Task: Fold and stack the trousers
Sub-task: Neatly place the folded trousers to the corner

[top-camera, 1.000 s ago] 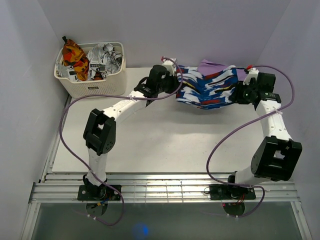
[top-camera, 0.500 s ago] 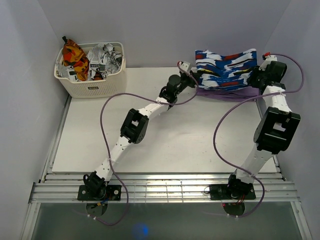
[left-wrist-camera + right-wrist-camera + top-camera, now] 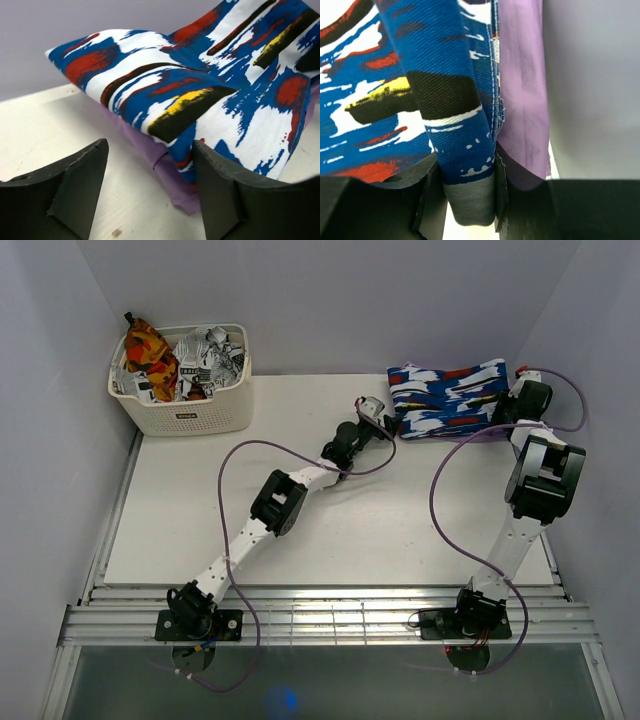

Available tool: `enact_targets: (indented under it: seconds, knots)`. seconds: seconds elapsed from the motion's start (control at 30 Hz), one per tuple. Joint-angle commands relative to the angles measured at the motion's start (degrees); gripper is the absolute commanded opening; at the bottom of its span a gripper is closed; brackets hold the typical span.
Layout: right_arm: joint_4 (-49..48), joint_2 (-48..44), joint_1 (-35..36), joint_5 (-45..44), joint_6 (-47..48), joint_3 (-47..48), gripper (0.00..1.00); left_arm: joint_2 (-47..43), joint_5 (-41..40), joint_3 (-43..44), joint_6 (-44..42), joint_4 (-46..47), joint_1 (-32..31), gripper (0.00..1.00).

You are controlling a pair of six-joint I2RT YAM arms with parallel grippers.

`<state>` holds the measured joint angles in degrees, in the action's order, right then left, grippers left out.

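Lying folded at about 1 o'clock on the surface [image 3: 330, 530], the trousers [image 3: 447, 398] rest on a lilac garment [image 3: 145, 147], so folding and stacking look nearly done; what remains is probably only the release. The left hand [image 3: 383, 418] gapes wide just beside their left end, holding nothing. The right hand [image 3: 468, 202] is clamped tight on their right edge.

Left gripper [image 3: 150, 150] agape — right gripper [image 3: 468, 180] clamped
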<state>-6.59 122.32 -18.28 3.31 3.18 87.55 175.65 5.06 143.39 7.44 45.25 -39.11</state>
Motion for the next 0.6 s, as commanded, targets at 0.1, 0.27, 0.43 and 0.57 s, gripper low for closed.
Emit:
enact_targets:
  seconds: [0.1,0.27,0.43,0.57]
  knots:
    - [-4.85,-1.48,-0.96,-5.78,-1.59,0.87,0.08,-15.31,1.27,-14.91,-2.51,3.96,2.72,0.98]
    - [6.48,0.37,-1.05,-5.33,-4.93,7.28,0.94,-39.04,4.69,-32.98,-0.07,-6.55,4.83,0.98]
    - [16.15,-3.40,-1.58,-1.49,-4.50,12.02,0.90,-55.84,9.53,-38.20,5.21,-39.25,9.75,0.98]
    - [27.48,-6.83,-1.67,5.81,0.50,18.52,0.90,-60.25,12.87,-32.92,6.62,-68.94,15.02,0.98]
